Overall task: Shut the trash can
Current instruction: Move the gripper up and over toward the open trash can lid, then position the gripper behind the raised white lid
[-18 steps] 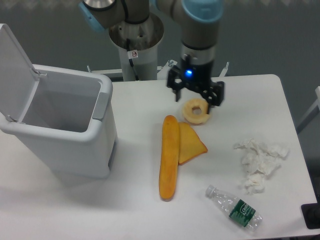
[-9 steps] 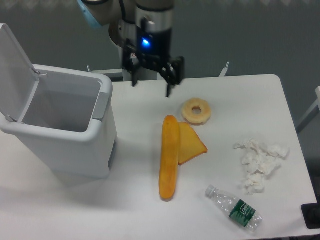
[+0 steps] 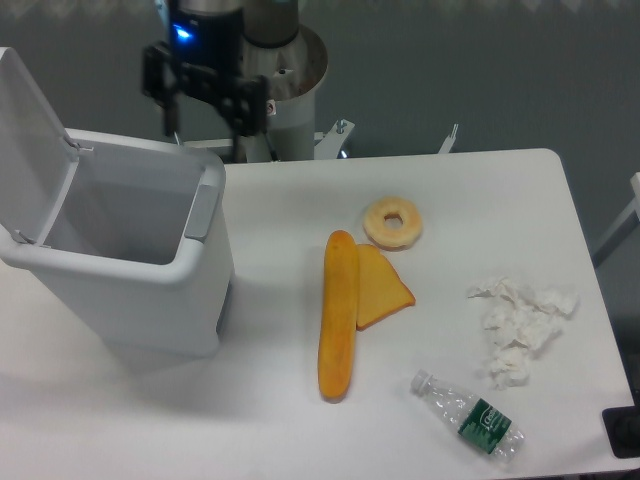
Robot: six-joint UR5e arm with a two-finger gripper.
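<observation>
1. The trash can (image 3: 130, 270) stands at the table's left end with its flat lid (image 3: 30, 140) swung up and back, nearly upright, so the mouth gapes wide; nothing that I can make out lies inside.
2. The grey latch tab (image 3: 203, 212) sits on the rim facing the food, not touching the lid.
3. The gripper (image 3: 203, 112) hangs above the can's far rim, behind the latch-side corner, its two fingers spread apart and holding nothing. A blue light glows on its wrist.
4. As I judge it, the closing has not begun: the lid is fully up and the gripper is not touching it. What remains is to get behind or over the lid's top edge, push it down over the mouth, and seat it at the latch.
5. Beyond the can, toward the table's middle, lie a long orange baguette-like loaf (image 3: 338, 314) with a wedge of toast (image 3: 381, 288) touching its far side, and a ring doughnut (image 3: 392, 222) just past them.
6. Further from the can sit crumpled tissues (image 3: 518, 325) and a plastic bottle (image 3: 468, 414) lying on its side; its green label carries writing too small to read.
7. A small red-and-white sticker on the robot's pedestal (image 3: 290, 100) behind the can is likewise unreadable.
</observation>
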